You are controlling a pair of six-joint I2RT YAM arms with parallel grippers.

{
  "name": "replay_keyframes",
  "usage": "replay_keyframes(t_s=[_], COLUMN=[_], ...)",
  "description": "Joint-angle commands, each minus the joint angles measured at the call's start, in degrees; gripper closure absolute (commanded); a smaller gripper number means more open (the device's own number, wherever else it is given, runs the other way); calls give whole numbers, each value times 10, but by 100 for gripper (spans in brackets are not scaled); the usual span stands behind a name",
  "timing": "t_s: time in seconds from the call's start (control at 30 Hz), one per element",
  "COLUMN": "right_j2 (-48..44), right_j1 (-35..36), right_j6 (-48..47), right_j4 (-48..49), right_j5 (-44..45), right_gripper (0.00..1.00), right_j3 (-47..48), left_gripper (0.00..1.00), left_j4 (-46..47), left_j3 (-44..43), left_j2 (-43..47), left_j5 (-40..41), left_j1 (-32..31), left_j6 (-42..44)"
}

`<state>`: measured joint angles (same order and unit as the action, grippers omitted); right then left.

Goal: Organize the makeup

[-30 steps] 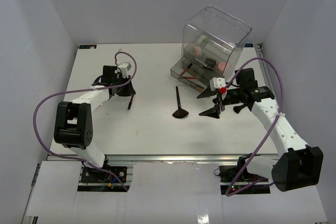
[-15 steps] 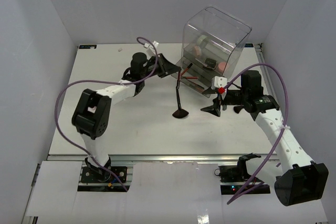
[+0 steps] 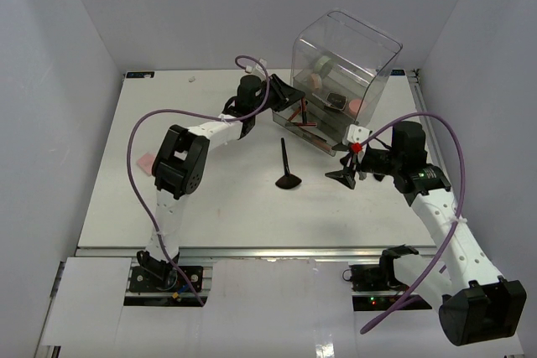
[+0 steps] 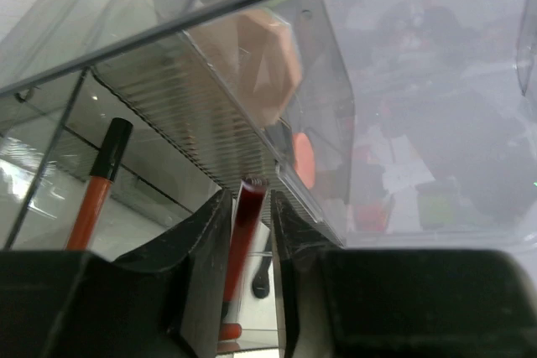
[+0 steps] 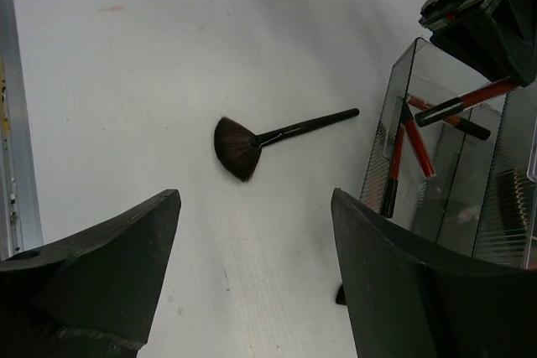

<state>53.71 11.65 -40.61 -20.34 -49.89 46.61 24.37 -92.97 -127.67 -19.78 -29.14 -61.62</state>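
The white bench is spread under both arms. A clear plastic drawer box is stood at its far side, directly ahead of the left fingers and ahead and to the right of the right fingers. The right fingers are spread wide and nothing is held between them. A fan brush is laid flat on the bench ahead of them, framed in the gap between the two, with its handle pointed toward the box. A pink puff is seen through the clear wall, above and just beyond the tips of the left fingers. A black-capped red stick is seen behind clear plastic to the left of the left fingers. A thin dark-red pencil is set between the left fingers, its end at the edge of the box. The left fingers are drawn in close on either side of it, but whether it is clenched or released cannot be told.
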Motion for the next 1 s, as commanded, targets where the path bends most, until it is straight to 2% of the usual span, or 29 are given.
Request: replay_keyframes(t_s=[0.0,0.17,0.37,0.47,0.57,0.7,0.83,0.93,0.97], right_j2=[-3,2,13,19,31,60,122,174,201], right_j1=[-6,-9,-10,-10,-10,3,80,160,185], right_j6=[11,8,7,12,20,43,40,41,45], right_j4=[25,23,23,24,26,28,11,-5,-8], right_j5=[4,5,9,13,23,56,205,268,294], right_gripper=[20,17,17,18,21,41,50,56,60], right_j3=[-3,-5,-6,-5,-3,10,51,88,108], left_gripper=[51,39,40,50,70,86,89,89,89], left_j4=[-14,-18,-37,-28,11,31,3,-57,-93], left_j3=[-35,-40,-29,26,133,260,365,389,392], left_j2=[6,15,100,164,243,316,392,449,471], left_j5=[26,23,32,34,25,0,-39,-76,-117], left_j1=[-7,-8,-6,0,11,25,48,76,90], left_j6=[0,25,118,161,178,213,247,282,295])
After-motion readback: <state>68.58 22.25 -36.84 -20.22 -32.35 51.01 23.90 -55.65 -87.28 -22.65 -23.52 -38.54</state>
